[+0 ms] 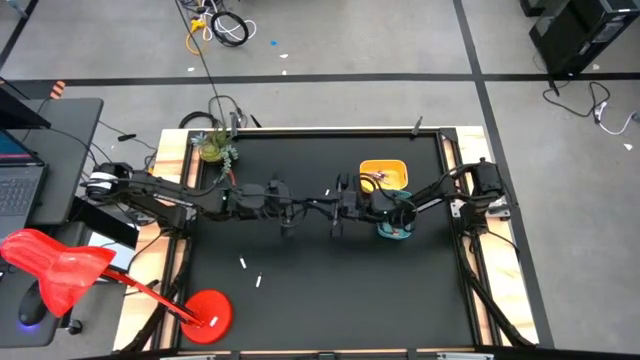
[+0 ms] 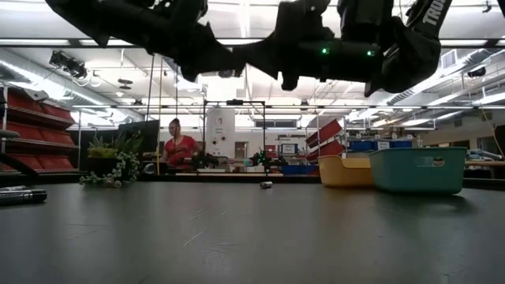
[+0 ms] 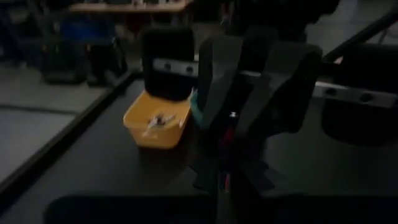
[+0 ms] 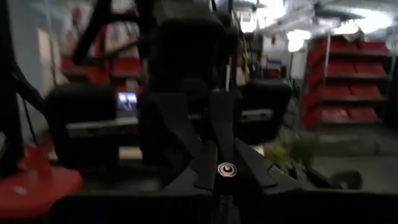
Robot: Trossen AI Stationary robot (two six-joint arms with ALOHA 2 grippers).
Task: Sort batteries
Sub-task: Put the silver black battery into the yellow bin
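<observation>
Batteries, two pale thin cylinders, lie loose on the table toward its front left; another lies near the middle, more fill the yellow tray by the back edge. Left gripper and right gripper meet tip to tip mid-table; a battery end shows between their fingers. Which one clenches it cannot be told. Teal tray sits just in front of the yellow one.

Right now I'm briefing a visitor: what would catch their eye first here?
The two dark arms meeting nose to nose above mid-table, the right gripper with a battery end-on between it and the left gripper. Next, the yellow tray and teal tray at the right, and loose batteries on the black mat.
</observation>
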